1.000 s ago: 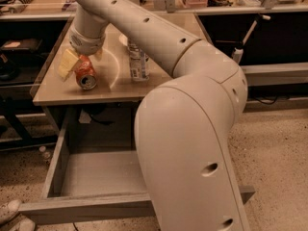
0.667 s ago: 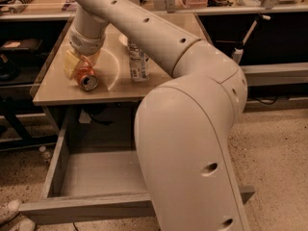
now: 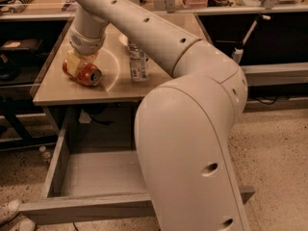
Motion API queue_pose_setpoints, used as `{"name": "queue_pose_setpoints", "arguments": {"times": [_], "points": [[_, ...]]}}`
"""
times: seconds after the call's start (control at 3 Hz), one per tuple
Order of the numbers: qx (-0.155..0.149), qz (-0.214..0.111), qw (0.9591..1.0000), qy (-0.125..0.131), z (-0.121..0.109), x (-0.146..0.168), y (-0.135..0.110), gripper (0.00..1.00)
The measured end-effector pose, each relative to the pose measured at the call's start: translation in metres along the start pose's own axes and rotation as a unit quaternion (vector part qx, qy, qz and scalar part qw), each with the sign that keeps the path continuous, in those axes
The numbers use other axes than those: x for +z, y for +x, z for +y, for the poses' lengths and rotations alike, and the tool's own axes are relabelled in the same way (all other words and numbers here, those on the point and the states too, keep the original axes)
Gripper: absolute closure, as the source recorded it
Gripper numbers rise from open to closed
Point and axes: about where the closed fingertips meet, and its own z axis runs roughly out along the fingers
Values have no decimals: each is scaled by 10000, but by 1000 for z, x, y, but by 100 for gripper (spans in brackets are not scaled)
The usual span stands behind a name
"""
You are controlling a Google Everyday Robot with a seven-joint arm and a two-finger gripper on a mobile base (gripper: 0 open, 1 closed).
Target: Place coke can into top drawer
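The coke can (image 3: 85, 74) is red with a silver end. It is tilted onto its side just above the left part of the tan tabletop (image 3: 62, 91), its silver end facing lower right. My gripper (image 3: 76, 64) comes down from the arm above, and its yellowish fingers (image 3: 72, 61) are closed around the can's body. The top drawer (image 3: 91, 210) is pulled open below the table, and its bare grey-brown floor shows. My arm's large elbow hides the drawer's right part.
A blue-and-silver can (image 3: 138, 61) stands upright on the table to the right of the coke can. Dark shelves and benches line the back. White shoes (image 3: 10, 211) lie on the speckled floor at the lower left, beside the drawer front.
The coke can has turned on its side in the gripper, from silver end facing the camera to silver end facing lower right. The wrist has turned and dropped slightly. The drawer has not moved.
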Motion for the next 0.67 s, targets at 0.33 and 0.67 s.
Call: {"name": "queue_pose_setpoints", "arguments": {"times": [0.33, 0.67], "points": [[-58, -70, 10000, -42, 0, 0, -1, 100], [-270, -272, 9992, 62, 7, -21, 1, 100]]}}
